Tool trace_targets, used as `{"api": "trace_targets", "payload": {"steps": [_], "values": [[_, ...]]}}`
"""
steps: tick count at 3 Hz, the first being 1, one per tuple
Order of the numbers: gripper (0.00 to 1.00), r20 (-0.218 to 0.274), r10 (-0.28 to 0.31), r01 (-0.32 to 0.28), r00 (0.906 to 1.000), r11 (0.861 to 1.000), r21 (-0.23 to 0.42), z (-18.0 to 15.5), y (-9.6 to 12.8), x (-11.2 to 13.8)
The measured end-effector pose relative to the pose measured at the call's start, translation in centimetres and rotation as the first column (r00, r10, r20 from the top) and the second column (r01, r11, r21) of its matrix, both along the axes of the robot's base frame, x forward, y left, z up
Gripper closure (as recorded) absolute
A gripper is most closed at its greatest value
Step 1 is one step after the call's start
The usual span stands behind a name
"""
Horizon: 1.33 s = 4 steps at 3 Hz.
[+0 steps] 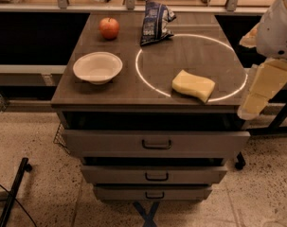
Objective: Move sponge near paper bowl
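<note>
Pale yellow foam first: the soft rectangular sponge block with rounded edges (193,85) lies flat on the dark wooden cabinet top (129,86), in the front right part of it. It sits inside the thin white circle (138,65) marked on the surface, with its front corner close to that line. The shallow round white paper bowl with the flared rim (97,66) stands upright on the left side of the top, outside the circle and well apart from the sponge, with bare wood between them. Behind the bowl, near the back left corner, sits a round red apple (109,28), and at the back centre a crumpled blue snack bag (155,21) lies with its near end at the circle's rear arc. My flat pale yellow gripper (259,96) hangs off the right edge of the cabinet, beside the front right corner, under the white arm housing (278,27). Its tip is well above the level of the top's edge. It touches neither the sponge nor the cabinet and holds nothing that I can see (whether it is spread or pressed together I cannot tell from here). Below the top, three grey drawers with dark handles (156,143) face me, above a speckled floor (48,193).
</note>
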<state>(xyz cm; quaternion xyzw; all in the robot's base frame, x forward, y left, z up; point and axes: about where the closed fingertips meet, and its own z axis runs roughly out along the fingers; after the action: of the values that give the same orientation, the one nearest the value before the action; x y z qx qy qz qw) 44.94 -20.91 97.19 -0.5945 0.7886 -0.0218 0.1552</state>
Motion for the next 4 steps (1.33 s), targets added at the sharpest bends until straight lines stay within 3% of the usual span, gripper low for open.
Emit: {"api": "trace_targets", "payload": {"steps": [1, 2, 3, 4], "values": [[0.0, -0.028, -0.006, 0.008, 0.9996, 0.997, 0.075, -3.2, 3.2, 5.2], [0.0, 0.007, -0.038, 0.036, 0.9993, 0.99, 0.14, -6.3, 4.7, 8.8], [0.0, 0.031, -0.141, 0.133, 0.9895, 0.975, 0.177, -10.5, 4.9, 11.5], [0.0, -0.015, -0.229, 0.227, 0.9733, 0.953, 0.2, -14.7, 4.9, 12.7]]}}
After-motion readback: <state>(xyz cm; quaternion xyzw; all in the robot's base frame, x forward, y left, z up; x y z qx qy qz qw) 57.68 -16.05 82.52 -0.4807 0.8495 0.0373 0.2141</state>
